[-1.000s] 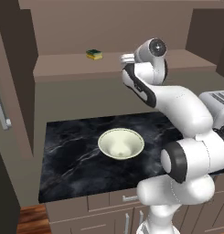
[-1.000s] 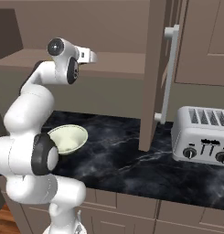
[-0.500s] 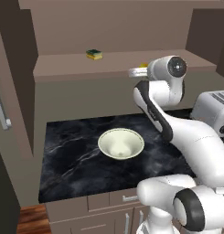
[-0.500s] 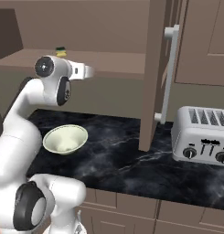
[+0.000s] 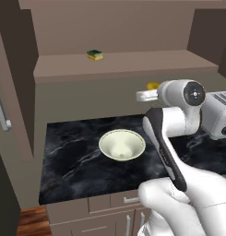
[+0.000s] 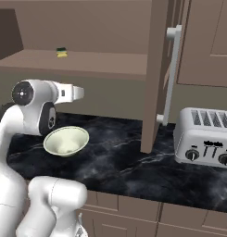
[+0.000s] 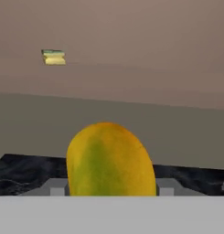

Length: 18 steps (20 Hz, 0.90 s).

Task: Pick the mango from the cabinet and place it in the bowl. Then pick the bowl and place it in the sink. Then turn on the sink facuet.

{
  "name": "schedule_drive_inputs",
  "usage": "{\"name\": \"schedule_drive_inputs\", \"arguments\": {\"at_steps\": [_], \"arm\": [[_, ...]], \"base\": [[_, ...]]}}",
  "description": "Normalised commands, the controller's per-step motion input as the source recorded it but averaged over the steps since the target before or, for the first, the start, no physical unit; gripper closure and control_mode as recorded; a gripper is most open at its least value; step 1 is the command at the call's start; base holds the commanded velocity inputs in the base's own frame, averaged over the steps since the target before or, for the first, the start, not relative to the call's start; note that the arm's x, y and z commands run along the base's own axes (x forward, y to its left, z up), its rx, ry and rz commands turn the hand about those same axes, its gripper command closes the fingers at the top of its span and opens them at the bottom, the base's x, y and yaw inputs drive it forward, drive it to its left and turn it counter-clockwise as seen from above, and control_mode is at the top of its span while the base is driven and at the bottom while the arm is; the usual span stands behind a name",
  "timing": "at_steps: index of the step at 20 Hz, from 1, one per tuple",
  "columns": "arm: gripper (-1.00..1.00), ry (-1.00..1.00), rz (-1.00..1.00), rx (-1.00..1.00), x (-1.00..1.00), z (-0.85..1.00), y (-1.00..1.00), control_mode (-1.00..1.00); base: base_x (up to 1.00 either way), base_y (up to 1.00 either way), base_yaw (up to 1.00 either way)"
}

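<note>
Carrying mango (image 7: 109,160) clamped in end effector (image 5: 151,87) — out of cabinet (image 5: 133,62), above tabletop (image 5: 77,161), right of bowl (image 5: 122,145). Next: shift over bowl, lower, release.

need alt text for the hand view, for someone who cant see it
A yellow-orange mango with a green streak stands large at the bottom centre, seated in the claw with a grey finger showing on either side. Behind it runs the brown cabinet shelf, with a small green-and-yellow sponge at the upper left, and a strip of black marble counter lies below.
</note>
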Motion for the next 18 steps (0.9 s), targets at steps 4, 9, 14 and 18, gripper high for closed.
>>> {"name": "schedule_drive_inputs", "arguments": {"at_steps": [4, 9, 14, 18], "arm": [[1.0, 0.1, 0.05, -0.15, -0.35, -0.9, 0.56, -1.0], [1.0, 0.12, 0.06, -0.03, -0.01, -0.69, 0.37, -1.0], [1.0, 0.12, 0.02, 0.0, 0.16, -0.42, 0.23, -1.0], [1.0, 0.15, 0.0, 0.0, 0.17, -0.25, 0.23, -1.0]], "base": [[0.0, 0.0, 0.0], [0.0, 0.0, 0.0], [0.0, 0.0, 0.0], [0.0, 0.0, 0.0]]}}
